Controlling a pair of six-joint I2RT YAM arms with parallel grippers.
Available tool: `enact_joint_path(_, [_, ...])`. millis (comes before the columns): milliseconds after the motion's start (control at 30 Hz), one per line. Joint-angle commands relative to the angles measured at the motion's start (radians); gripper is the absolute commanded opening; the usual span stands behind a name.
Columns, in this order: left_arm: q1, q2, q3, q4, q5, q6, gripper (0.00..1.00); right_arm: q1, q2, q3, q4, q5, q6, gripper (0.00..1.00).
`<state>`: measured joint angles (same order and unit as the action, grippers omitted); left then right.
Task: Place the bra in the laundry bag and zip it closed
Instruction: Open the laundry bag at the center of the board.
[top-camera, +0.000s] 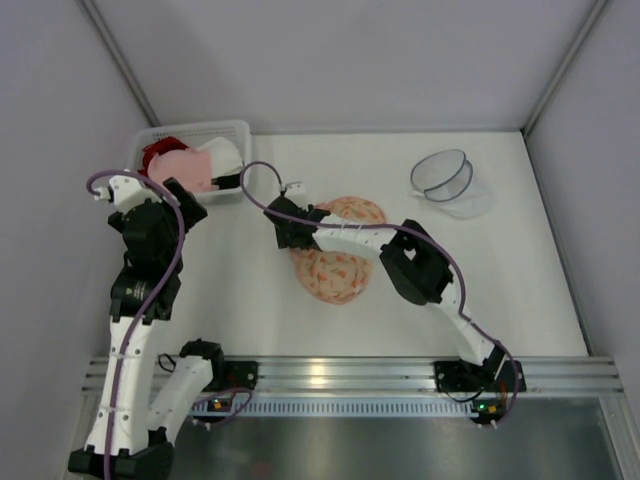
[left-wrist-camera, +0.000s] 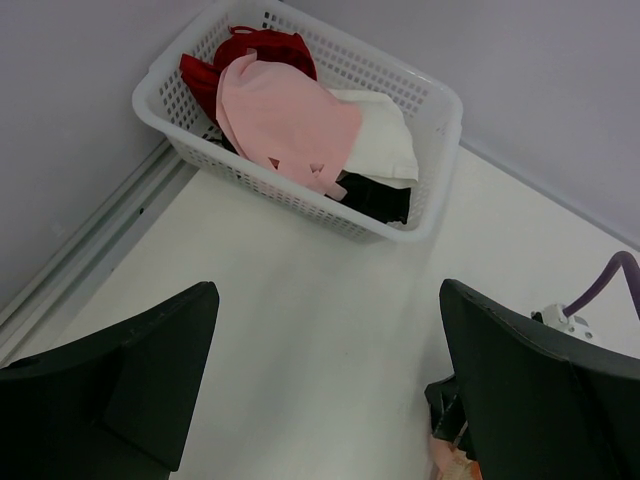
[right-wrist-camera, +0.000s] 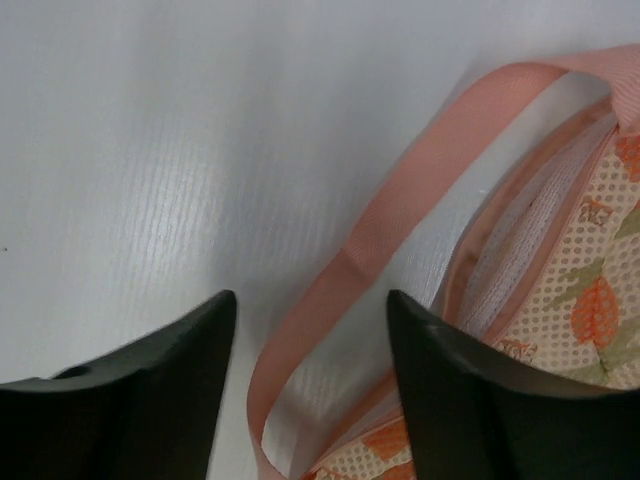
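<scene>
Pale pink padded bra (left-wrist-camera: 285, 115) is found in white plastic basket (left-wrist-camera: 300, 198). With jaws apart, right claw (right-wrist-camera: 310, 305) is placed astride pink strap loop (right-wrist-camera: 400, 220) of round peach floral mesh laundry bag (right-wrist-camera: 590, 300); left claw (left-wrist-camera: 328, 300) is spread wide, empty. Strap should be pinched squarely.

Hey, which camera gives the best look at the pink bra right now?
The left wrist view: the bra lies large and unobstructed on top of the clothes in the white basket. The top external view shows the bra small. The right wrist view misses it entirely.
</scene>
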<state>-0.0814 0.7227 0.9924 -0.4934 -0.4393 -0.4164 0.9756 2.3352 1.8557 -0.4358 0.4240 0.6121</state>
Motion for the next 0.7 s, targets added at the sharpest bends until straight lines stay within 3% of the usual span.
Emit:
enact_joint_path(0, [-0.004,-0.012,-0.005,0.018,-0.016,0.007,0.98,0.014,0.039,0.042,-0.049,0.006,0.003,0.55])
enact_joint_path(67, [-0.004,-0.012,-0.005,0.018,-0.016,0.007,0.98,0.014,0.042,0.037,-0.057,0.009,0.002,0.43])
enact_joint_path(100, [-0.004,-0.012,-0.005,0.018,-0.015,0.008,0.98,0.014,0.042,0.034,-0.058,0.012,0.0,0.3])
enact_joint_path(167, [-0.004,-0.016,-0.005,0.018,-0.016,0.008,0.98,0.014,0.026,0.008,-0.044,0.019,-0.005,0.14])
enact_joint_path(200, [-0.004,-0.017,-0.005,0.018,-0.016,0.008,0.98,0.014,0.018,-0.003,-0.038,0.022,-0.003,0.0])
enact_joint_path(433, [-0.004,-0.023,-0.006,0.018,-0.009,0.007,0.98,0.014,-0.121,-0.095,0.048,0.013,-0.048,0.0])
enact_joint_path(667, [-0.004,-0.016,-0.008,0.018,0.016,0.013,0.98,0.008,-0.425,-0.344,0.337,-0.03,-0.068,0.0])
